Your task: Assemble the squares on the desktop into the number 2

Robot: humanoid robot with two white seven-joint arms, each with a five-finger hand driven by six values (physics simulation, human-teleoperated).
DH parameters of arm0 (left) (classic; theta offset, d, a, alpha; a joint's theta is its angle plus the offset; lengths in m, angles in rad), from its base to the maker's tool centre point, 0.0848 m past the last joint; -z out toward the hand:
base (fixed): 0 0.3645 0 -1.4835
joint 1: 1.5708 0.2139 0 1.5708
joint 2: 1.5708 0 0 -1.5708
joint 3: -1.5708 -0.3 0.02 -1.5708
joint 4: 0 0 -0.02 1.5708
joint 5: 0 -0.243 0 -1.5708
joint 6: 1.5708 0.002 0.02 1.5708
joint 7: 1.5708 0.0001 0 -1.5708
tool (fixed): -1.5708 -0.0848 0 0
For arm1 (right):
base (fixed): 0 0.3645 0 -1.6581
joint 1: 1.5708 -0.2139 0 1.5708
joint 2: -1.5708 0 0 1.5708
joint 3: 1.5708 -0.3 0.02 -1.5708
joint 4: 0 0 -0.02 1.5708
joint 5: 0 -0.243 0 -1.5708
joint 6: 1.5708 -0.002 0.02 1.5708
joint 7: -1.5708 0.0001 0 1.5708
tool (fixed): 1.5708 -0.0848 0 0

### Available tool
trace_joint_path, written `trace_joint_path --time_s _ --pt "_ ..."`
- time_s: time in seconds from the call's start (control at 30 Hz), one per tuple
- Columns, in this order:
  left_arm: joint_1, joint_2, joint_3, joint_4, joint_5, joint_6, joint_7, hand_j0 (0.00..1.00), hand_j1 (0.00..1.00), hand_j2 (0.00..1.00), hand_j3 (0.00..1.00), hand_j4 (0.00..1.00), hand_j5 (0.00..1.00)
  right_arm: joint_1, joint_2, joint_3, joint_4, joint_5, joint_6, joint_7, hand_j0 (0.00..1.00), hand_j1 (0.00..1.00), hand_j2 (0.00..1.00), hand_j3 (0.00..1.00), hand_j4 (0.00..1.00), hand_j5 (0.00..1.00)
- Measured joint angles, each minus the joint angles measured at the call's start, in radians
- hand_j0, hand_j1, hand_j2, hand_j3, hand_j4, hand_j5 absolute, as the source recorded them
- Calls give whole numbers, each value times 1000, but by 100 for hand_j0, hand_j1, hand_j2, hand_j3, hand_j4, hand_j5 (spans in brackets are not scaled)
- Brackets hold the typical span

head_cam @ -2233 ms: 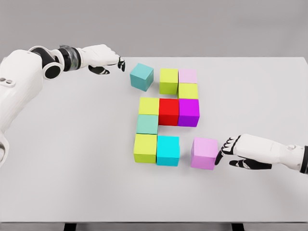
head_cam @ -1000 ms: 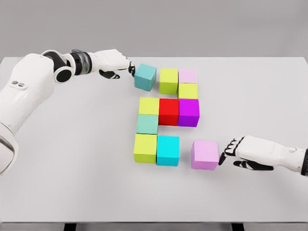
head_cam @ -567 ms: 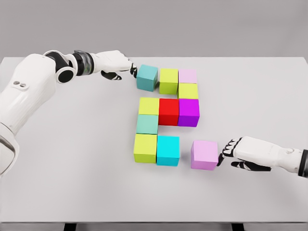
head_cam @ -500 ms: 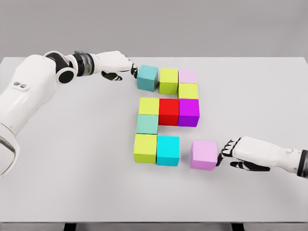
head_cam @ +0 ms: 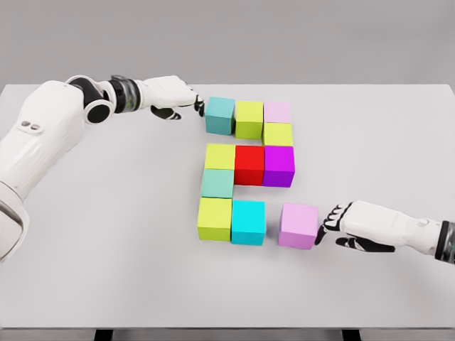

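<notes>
Coloured cubes lie on the white table. The top row holds a teal cube, a lime cube and a pale pink cube, with a yellow-green cube below the pink one. The middle row is a yellow cube, a red cube and a purple cube. Below sit a sea-green cube, a lime cube and a cyan cube. My left hand touches the teal cube's left face with curled fingers. My right hand presses the right side of a violet cube, a small gap from the cyan cube.
The table's front edge runs along the bottom. Both arms lie low over the tabletop, the left arm along the far left and the right forearm at the right edge.
My left hand has pushed the teal cube rightward until it squares up beside the lime cube. My right hand has slid the violet cube left, closer to the cyan cube.
</notes>
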Motion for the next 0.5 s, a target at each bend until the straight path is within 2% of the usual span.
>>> trace_joint_path --time_s 0.23,0.5 --pt "-8 2 5 23 -2 0 0 66 66 66 66 66 66 -2 20 4 -1 -1 0 0 58 58 58 58 58 58" --pt "-8 -5 10 58 -4 0 0 66 66 66 66 66 66 -5 9 -5 1 12 0 0 58 58 58 58 58 58"
